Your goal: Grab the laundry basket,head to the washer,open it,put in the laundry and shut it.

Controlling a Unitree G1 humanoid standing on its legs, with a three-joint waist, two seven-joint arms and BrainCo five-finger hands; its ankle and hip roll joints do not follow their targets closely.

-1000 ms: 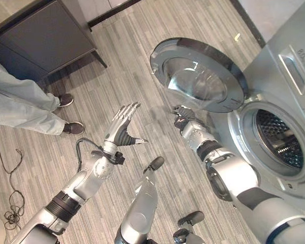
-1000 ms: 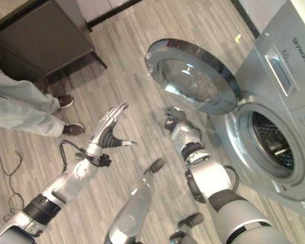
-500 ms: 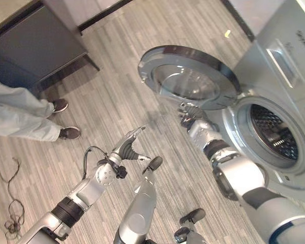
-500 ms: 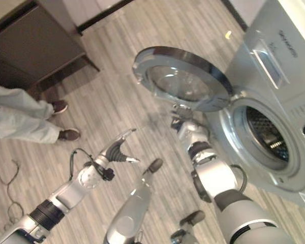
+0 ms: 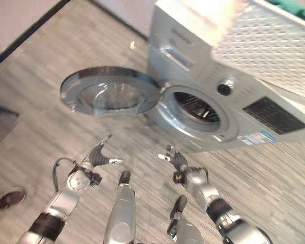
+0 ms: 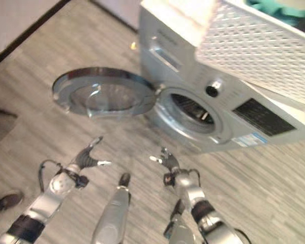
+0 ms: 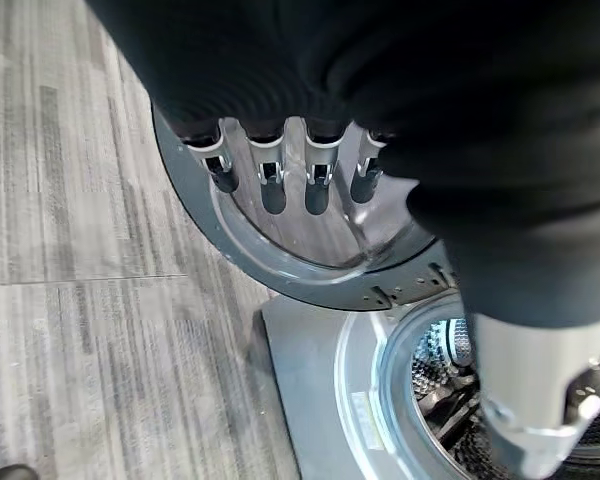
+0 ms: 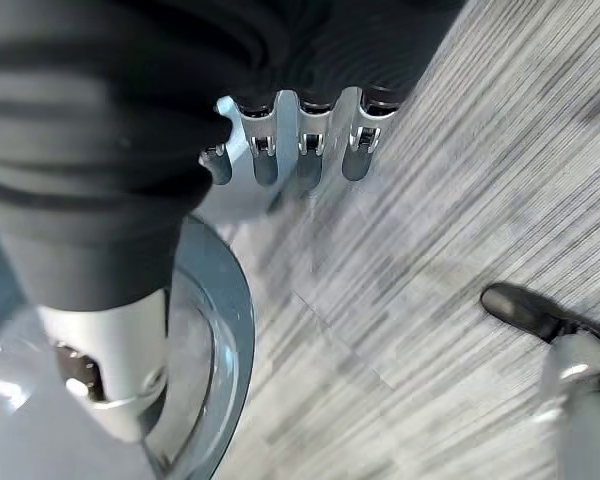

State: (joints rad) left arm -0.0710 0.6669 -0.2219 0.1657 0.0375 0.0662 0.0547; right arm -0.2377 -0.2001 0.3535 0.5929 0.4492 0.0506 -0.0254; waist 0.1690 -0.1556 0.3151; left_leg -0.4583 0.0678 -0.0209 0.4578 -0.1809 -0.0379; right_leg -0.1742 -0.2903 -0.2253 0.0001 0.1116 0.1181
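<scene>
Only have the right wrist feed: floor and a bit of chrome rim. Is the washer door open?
Observer: Open. The washer door is swung aside to the robot's left, and the drum opening is exposed.
Operator: Where's the basket?
Observer: The white laundry basket sits on top of the washer, with teal cloth showing in it.
Operator: Left hand holding anything?
Observer: No. The left hand is open with straight fingers and holds nothing. It is low in front of the door, not touching it.
</scene>
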